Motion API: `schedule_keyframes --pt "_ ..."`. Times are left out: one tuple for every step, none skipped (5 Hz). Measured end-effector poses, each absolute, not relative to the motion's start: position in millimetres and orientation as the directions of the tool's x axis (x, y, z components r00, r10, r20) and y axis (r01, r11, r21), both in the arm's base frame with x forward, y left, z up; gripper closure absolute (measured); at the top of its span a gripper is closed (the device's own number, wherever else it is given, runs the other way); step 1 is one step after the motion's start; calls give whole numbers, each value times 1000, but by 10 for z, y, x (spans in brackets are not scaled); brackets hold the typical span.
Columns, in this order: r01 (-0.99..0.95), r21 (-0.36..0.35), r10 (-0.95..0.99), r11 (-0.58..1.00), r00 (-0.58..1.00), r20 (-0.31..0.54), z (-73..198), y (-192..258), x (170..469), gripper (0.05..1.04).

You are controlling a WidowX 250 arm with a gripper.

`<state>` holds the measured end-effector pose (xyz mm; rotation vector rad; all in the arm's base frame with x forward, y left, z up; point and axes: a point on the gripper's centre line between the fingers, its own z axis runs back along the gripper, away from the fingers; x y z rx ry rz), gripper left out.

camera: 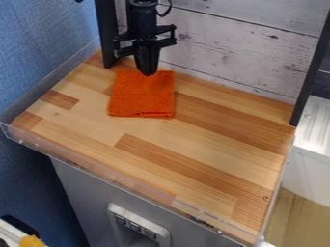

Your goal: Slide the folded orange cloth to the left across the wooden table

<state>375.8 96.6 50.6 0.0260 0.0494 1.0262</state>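
The black gripper hangs pointing down at the back left of the wooden counter, over the back edge of an orange cloth. Its tip overlaps the cloth's top edge; whether it touches the fabric I cannot tell. The cloth lies roughly square and mostly flat, with its front edge looking folded or layered.
A wooden counter has a clear raised rim along its left and front sides. Black posts stand at the back left and right, with a whitewashed plank wall between them. A white surface lies right of the counter.
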Motion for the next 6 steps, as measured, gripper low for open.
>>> schedule_keyframes --pt "-847 28 847 532 530 -50 417 938 3741 1025" --pt "-847 11 845 532 530 -70 294 963 3736 1025" --pt "-841 -17 838 540 540 -79 210 940 3715 1025" --pt "-843 -48 839 536 539 -73 144 934 3720 1025" --pt "-844 -73 843 531 535 -58 105 930 3694 1025" --pt "-793 -103 794 601 607 -36 90 920 3644 1025"
